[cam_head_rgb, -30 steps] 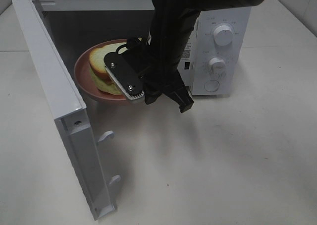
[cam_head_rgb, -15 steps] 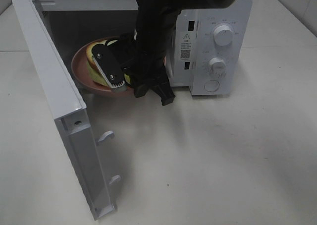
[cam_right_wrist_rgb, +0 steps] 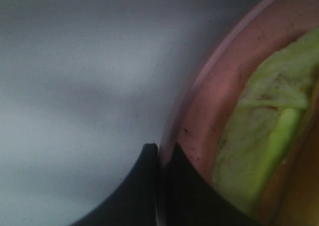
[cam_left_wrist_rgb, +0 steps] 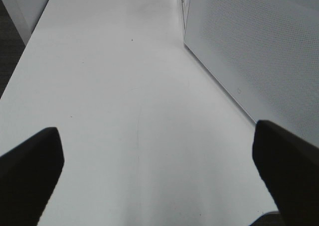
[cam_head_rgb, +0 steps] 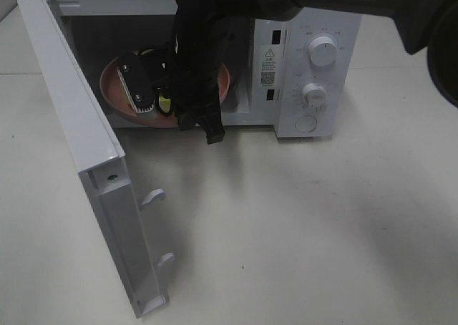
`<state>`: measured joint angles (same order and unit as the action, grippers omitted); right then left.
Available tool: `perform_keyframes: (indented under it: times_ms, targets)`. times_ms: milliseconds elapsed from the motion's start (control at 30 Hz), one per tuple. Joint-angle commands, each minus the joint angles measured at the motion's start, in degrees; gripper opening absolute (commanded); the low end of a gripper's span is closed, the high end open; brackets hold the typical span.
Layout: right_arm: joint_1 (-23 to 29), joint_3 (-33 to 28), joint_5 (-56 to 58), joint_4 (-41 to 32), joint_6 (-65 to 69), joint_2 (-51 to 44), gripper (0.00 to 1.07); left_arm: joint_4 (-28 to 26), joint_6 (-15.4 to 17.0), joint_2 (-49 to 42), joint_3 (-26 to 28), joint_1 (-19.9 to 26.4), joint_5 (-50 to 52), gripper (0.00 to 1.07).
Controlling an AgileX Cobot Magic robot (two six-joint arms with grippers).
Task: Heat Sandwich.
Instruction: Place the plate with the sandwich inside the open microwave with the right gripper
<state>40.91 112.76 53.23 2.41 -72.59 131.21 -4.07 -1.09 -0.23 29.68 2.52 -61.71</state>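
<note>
Both jaws of the right tool (cam_right_wrist_rgb: pixel 160 152) pinch the plate (cam_right_wrist_rgb: pixel 209 99) rim.

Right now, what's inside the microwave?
A pink plate carrying the sandwich, its rim pinched by the right gripper. The arm hides most of the sandwich.

Open microwave (cam_head_rgb: pixel 315 67), pink plate (cam_head_rgb: pixel 111 89) inside, black arm (cam_head_rgb: pixel 197 56)

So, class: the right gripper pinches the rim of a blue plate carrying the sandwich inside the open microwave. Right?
No: the plate is pink, not blue, as the right wrist view shows. The right gripper pinches its rim, sandwich on it, inside the open microwave.
</note>
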Motion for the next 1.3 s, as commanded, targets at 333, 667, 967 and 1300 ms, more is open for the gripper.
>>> perform_keyframes:
  times_ms: [333, 667, 967, 1300]
  targets:
    - [-2.29, 4.76, -2.52, 1.89, 3.55, 2.12, 0.00, 0.11, 0.00, -0.92, -0.06, 0.23, 0.29, 0.98]
    - [-2.92, 4.81, -4.76, 2.18, 2.86, 3.61, 0.00, 0.11, 0.00, -0.92, -0.06, 0.23, 0.29, 0.98]
    - [-2.92, 5.61, -7.05, 2.69, 3.61, 4.24, 0.01, 0.11, 0.00, -0.92, -0.06, 0.23, 0.29, 0.98]
    - [-2.92, 5.61, -7.16, 3.72, 10.37, 4.24, 0.34, 0.11, 0.00, -0.92, -0.06, 0.23, 0.29, 0.98]
